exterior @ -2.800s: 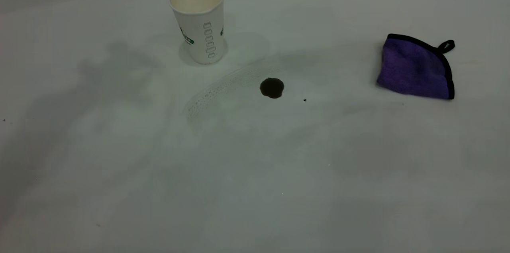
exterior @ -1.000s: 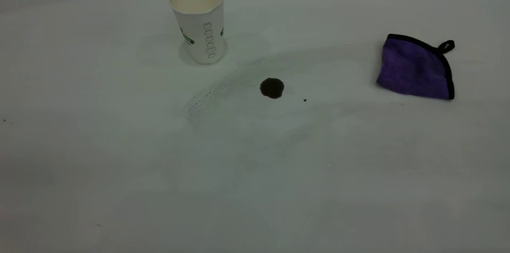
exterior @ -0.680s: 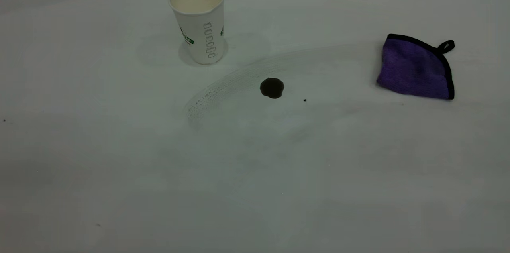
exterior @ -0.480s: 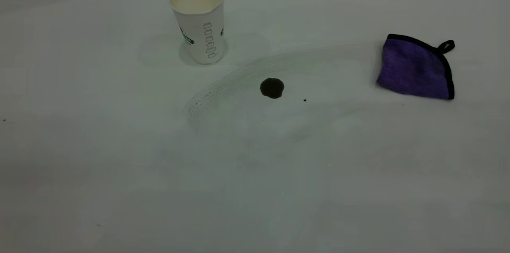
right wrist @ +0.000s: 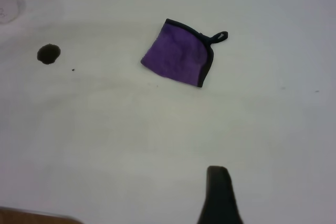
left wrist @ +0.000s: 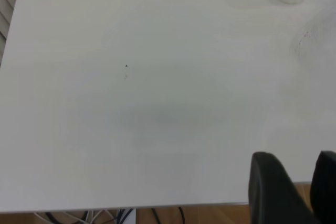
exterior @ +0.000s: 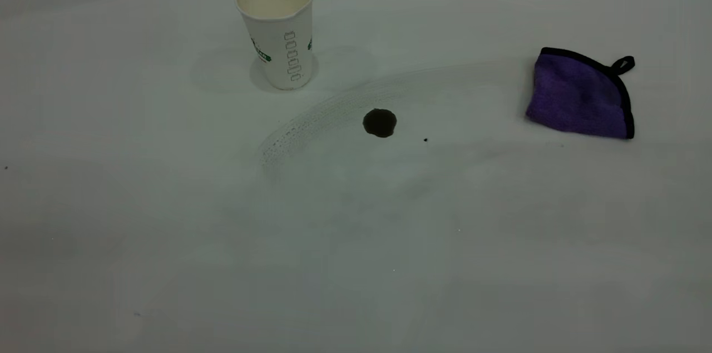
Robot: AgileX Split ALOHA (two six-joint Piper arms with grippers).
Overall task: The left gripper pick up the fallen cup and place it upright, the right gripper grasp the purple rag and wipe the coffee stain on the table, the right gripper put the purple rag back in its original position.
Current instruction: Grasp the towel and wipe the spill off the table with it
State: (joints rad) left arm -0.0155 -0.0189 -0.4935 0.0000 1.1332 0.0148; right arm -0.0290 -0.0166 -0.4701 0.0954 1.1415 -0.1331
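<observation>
Nearest to the arms, the left gripper (left wrist: 291, 187) hangs over the near edge of the table (exterior: 356, 264), above bare white surface. Two dark fingers (left wrist: 270, 184) are seen in the left wrist view with a narrow gap between them, so it is partly closed and holds nothing. The right gripper (right wrist: 220, 198) also hangs over the near part of the table, well apart from the rag. Only one dark finger of it enters the right wrist view, so I cannot tell if it is open or clenched. In the exterior view no arm is visible.

Farther out, one round dark stain (exterior: 380, 122) lies near the middle of the table, with one tiny black speck (exterior: 425, 140) just beside it on the right. One rag (exterior: 578, 94), purple and folded, lies flat at the right side, its black loop (exterior: 624, 64) pointing away. Farthest, one cup (exterior: 276, 28) stands upright, left of the stain, its mouth open upward.
</observation>
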